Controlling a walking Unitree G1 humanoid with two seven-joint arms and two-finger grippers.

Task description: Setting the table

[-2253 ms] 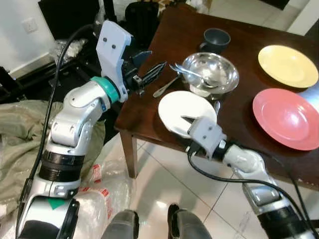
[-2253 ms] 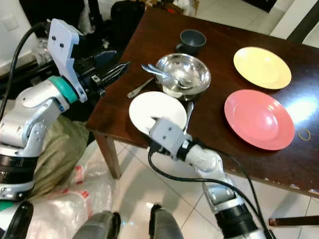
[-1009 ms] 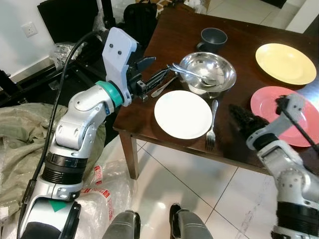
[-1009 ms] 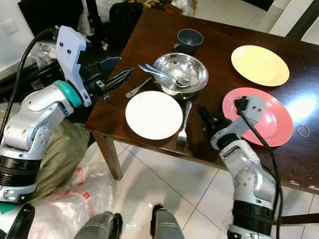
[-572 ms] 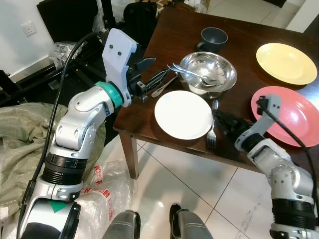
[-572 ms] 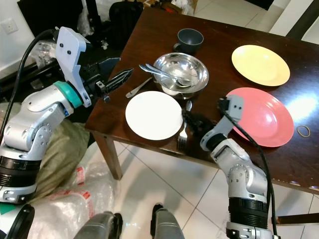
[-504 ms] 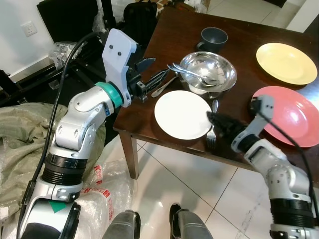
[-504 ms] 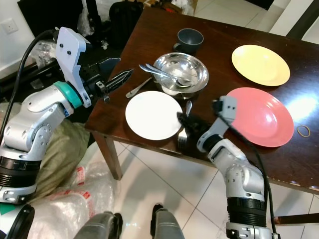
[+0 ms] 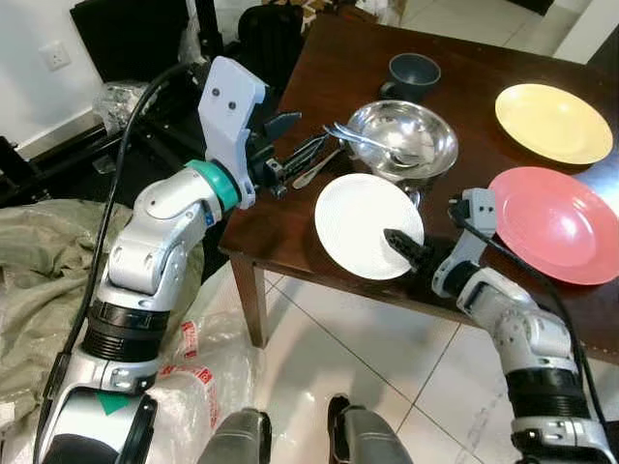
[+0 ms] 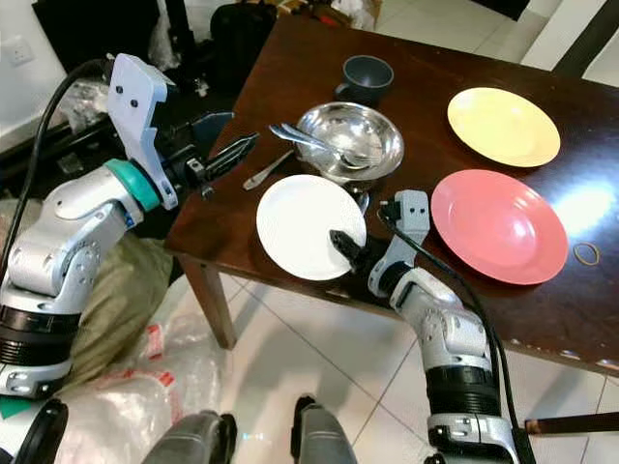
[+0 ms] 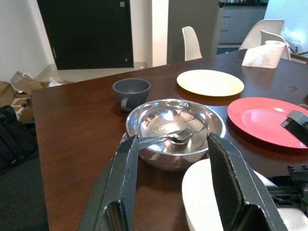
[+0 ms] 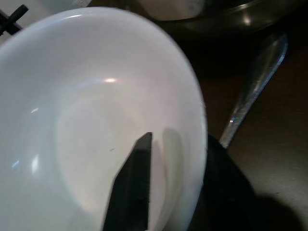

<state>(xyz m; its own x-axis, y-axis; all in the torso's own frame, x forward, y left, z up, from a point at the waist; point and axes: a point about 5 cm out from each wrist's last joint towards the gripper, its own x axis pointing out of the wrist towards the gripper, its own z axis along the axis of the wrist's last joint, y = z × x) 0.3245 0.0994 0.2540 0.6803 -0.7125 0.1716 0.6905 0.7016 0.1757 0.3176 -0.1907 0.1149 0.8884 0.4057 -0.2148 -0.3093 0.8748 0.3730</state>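
A white plate sits tilted at the table's near edge. My right gripper is shut on its right rim. In the right wrist view one finger lies on top of the white plate and the other is under the rim. A fork handle lies beside it, partly under the plate. Behind stands a steel bowl holding a fork and a spoon. My left gripper hovers open over the table's left edge, above a spoon lying on the wood.
A grey mug stands behind the bowl. A yellow plate and a red plate lie to the right. A paper towel roll stands far back. Plastic bags and cloth cover the floor at left.
My right gripper swung in from the right and closed on the white plate's rim. The plate has shifted right over the fork and tilted. My left arm stayed put.
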